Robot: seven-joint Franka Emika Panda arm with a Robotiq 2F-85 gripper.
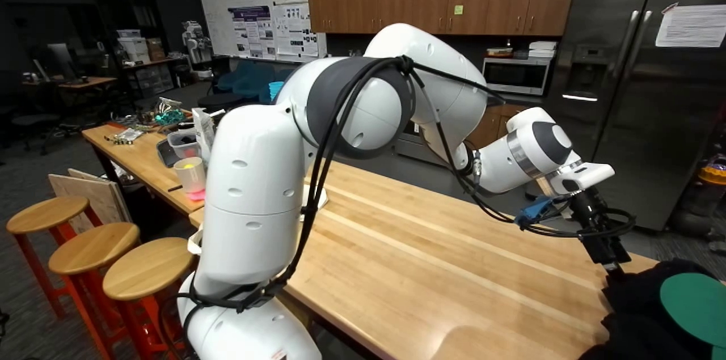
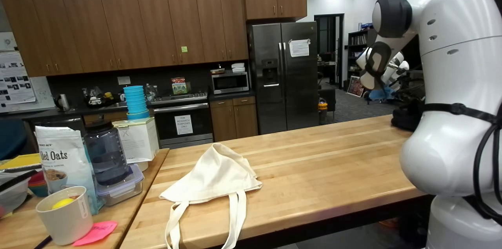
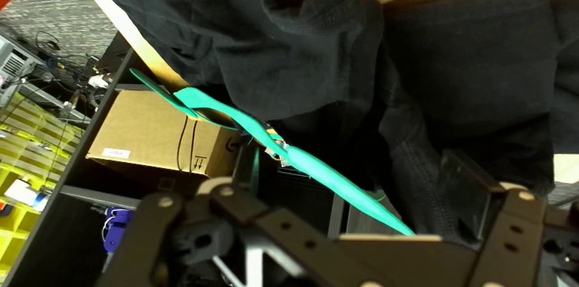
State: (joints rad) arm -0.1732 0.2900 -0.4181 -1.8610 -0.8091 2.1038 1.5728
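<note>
The black two-fingered gripper [image 1: 613, 270] gapes wide, right by the crumpled black cloth [image 3: 298, 61], blond wooden tabletop [image 1: 454, 269] beneath it!

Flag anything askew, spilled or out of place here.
The black garment lies rumpled, not folded, at one end of the table by the gripper. The cream tote bag also looks untidy: it is slumped, with one strap seeming to trail over the edge. I see no spill or breakage.
</note>
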